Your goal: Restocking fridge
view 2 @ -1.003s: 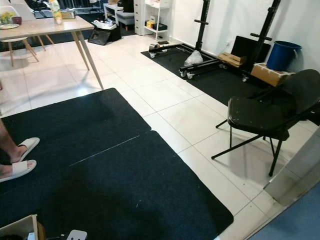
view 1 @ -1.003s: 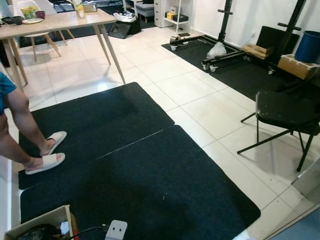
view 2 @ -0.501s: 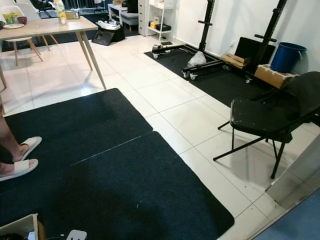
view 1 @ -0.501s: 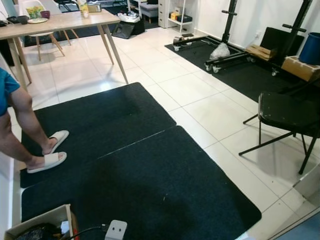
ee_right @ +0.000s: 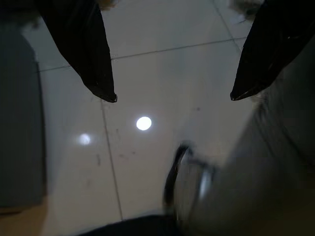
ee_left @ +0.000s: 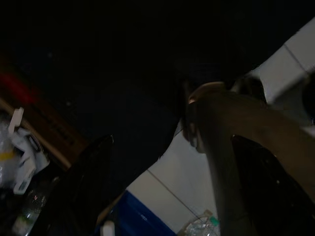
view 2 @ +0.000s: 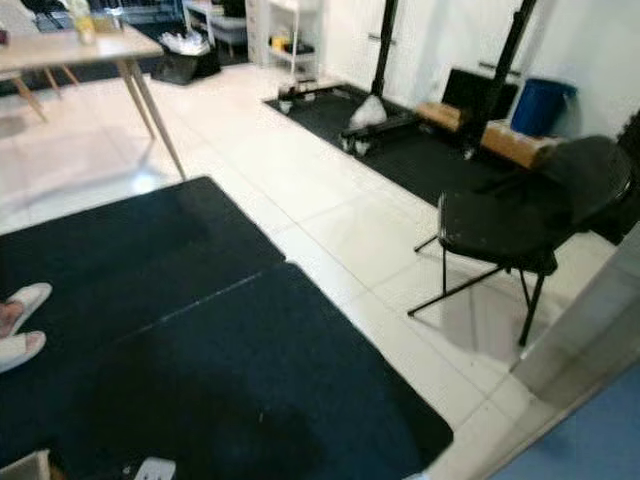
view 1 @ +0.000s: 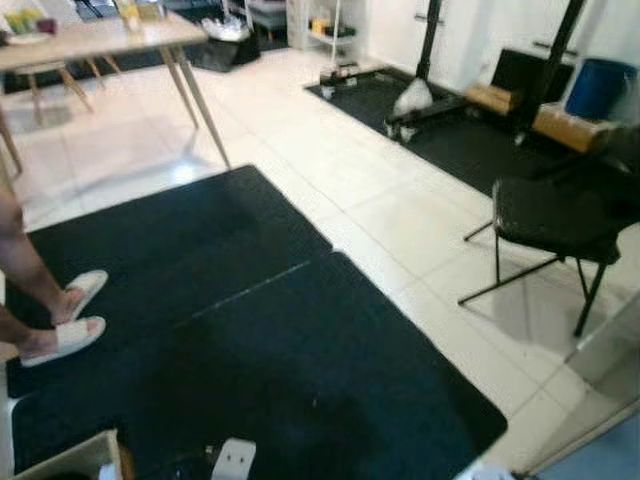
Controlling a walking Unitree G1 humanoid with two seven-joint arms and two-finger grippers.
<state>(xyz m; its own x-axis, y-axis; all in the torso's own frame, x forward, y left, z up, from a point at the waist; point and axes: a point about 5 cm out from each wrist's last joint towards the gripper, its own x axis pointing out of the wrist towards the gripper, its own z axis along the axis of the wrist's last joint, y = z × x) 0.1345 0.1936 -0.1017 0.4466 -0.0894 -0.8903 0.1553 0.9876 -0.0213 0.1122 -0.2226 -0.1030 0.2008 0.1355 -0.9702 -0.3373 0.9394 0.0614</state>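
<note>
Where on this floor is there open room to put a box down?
Most open: the middle of the black mats, between the person's slippered feet and the white tiles. The tiles between the wooden table and the folding chair are also bare. The back right is crowded by the weight rack and the cardboard box.

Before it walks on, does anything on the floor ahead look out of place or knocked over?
Nothing looks spilled or toppled. The two black mats lie flat, the folding chair stands upright on the tiles, and a person's feet in white slippers rest on the mats' left edge.
</note>
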